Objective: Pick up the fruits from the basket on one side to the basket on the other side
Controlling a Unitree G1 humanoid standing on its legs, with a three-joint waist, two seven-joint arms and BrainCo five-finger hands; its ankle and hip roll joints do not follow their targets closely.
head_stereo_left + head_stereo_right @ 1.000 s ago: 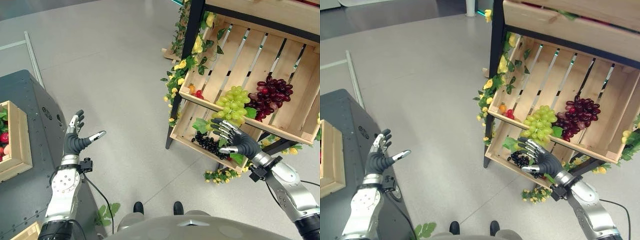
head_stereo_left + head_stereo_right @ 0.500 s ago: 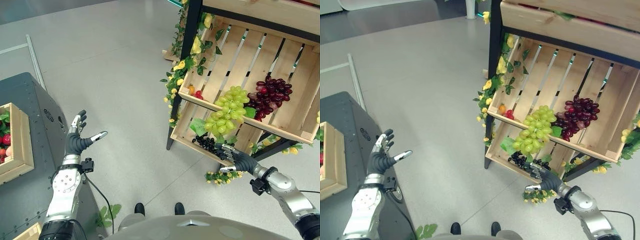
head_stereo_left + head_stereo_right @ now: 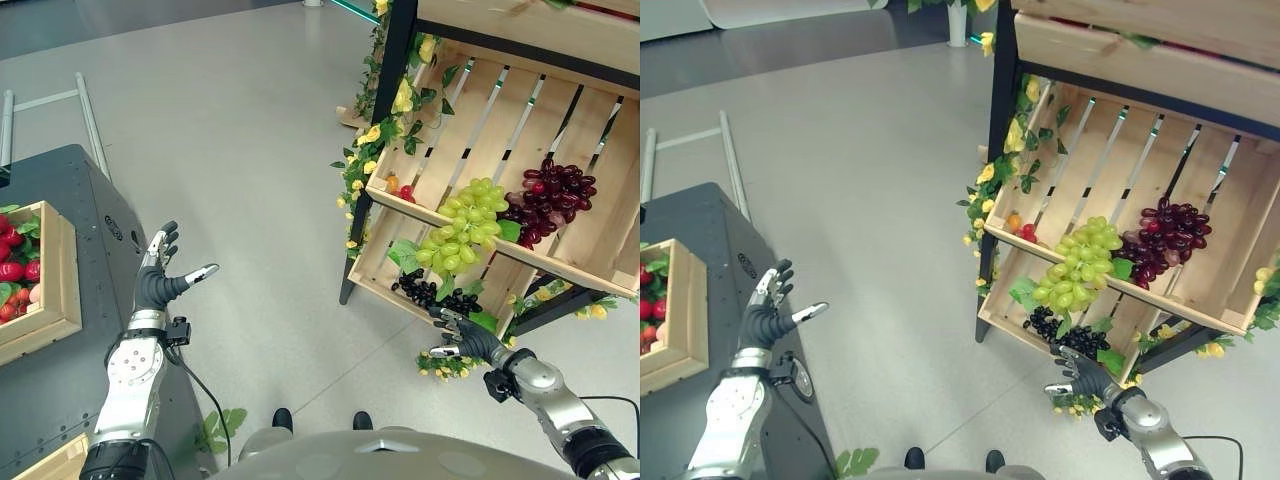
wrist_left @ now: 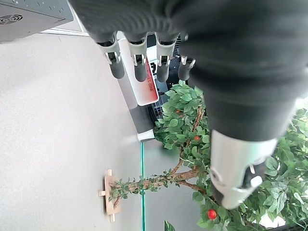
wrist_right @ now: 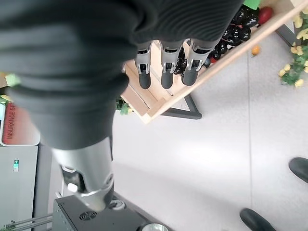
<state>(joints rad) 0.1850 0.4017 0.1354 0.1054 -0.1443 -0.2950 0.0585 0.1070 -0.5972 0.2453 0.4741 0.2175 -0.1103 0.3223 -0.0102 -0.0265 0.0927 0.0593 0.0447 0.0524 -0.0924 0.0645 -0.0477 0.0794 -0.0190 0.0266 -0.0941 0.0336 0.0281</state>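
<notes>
Three grape bunches: green grapes (image 3: 462, 225) hung over crate (image 3: 560, 130) edge above right hand (image 3: 462, 340); black grapes (image 3: 432, 293) just beyond fingertips; red further up.
R hand: fingers straight, empty.
L hand (image 3: 155, 282): spread, empty, beside wooden box (image 3: 62, 300).

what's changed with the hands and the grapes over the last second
The right hand has drawn back and down from the green grapes to below the black grapes, fingers open, holding nothing. The green bunch sagged over the crate edge. The view also shifted slightly. The left hand stayed open and raised; the red grapes did not move.
</notes>
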